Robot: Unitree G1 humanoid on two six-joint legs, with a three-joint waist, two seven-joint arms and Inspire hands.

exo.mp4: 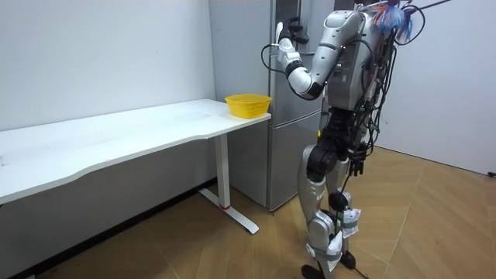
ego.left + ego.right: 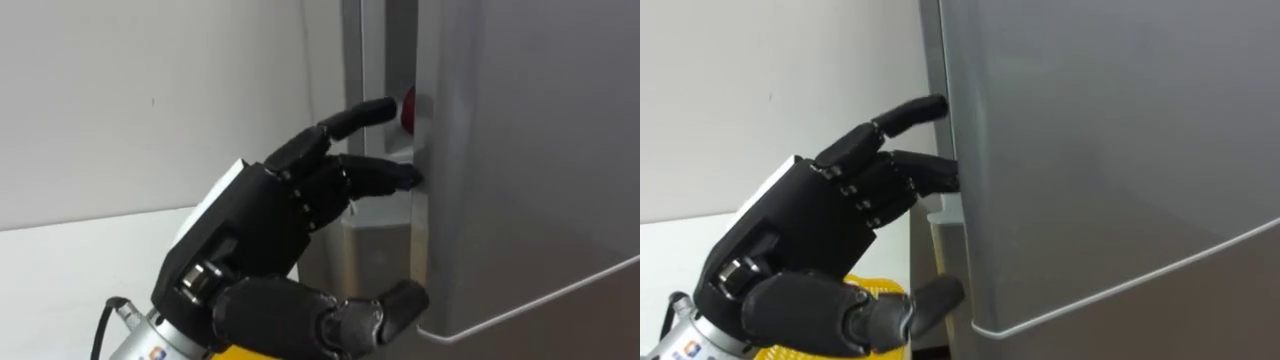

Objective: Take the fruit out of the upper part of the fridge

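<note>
well, at the upper left of the eye views a bare white wall [image 2: 150,100] stands behind a white tabletop [image 2: 60,270] at the lower left. the left hand [image 2: 270,220] comes up from the lower left to the centre of the frame. it is open: its fingers [image 2: 380,175] are stretched out toward the right, with one raised above the others. their tips lie at the left edge of the upper fridge door [image 2: 540,150], and the thumb [image 2: 395,302] sits lower, against the door's bottom corner. the grey door covers the right half of the frame and stands slightly ajar. through the narrow gap, just above the fingers, a small red thing [image 2: 408,108] shows inside the upper fridge; what it is cannot be told.

in the room view a long white table runs from the left edge, with a yellow bowl [image 1: 248,105] on its right end. the tall grey fridge [image 1: 291,116] stands just beside it at upper centre. the robot stands upright on the wooden floor right of centre, facing the fridge with its left arm raised to the door.
</note>
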